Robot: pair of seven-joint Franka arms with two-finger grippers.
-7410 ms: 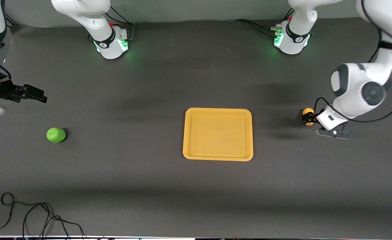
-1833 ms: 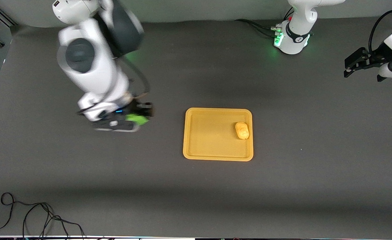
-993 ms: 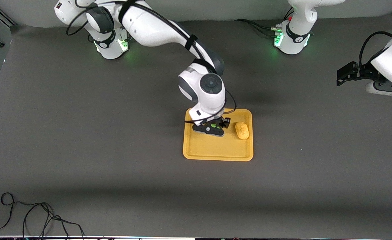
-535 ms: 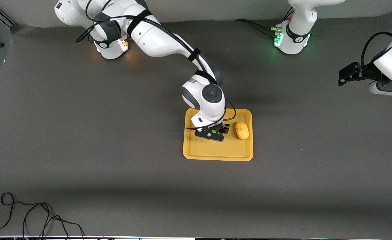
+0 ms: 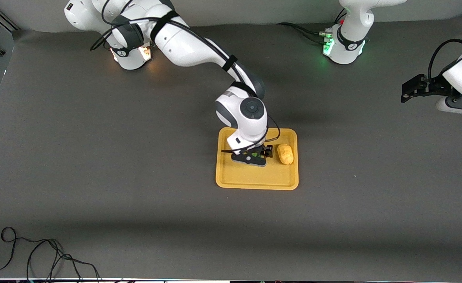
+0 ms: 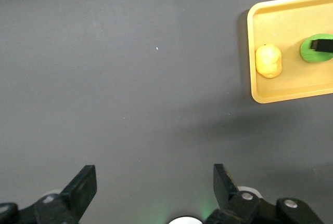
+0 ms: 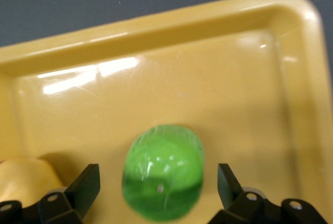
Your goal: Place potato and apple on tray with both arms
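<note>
The yellow-orange tray [image 5: 223, 182] lies mid-table. The tan potato [image 5: 285, 153] rests in it at the end toward the left arm. Beside the potato, the green apple [image 5: 255, 155] sits on the tray floor under my right gripper [image 5: 260, 154]. In the right wrist view the apple [image 7: 163, 169] lies between the fingers of the open right gripper [image 7: 157, 177], with a gap on each side, and the potato [image 7: 23, 180] shows at the edge. My left gripper [image 5: 406, 92] hangs open and empty over bare table at the left arm's end; in its wrist view the left gripper [image 6: 154, 182] looks toward the tray [image 6: 291, 95].
A black cable [image 5: 38, 255] lies looped near the front edge at the right arm's end. The two arm bases [image 5: 131, 55] [image 5: 343, 49] stand along the back of the dark grey table.
My right gripper came down over the tray with the apple and opened, letting the apple rest on the tray. The left arm has risen.
</note>
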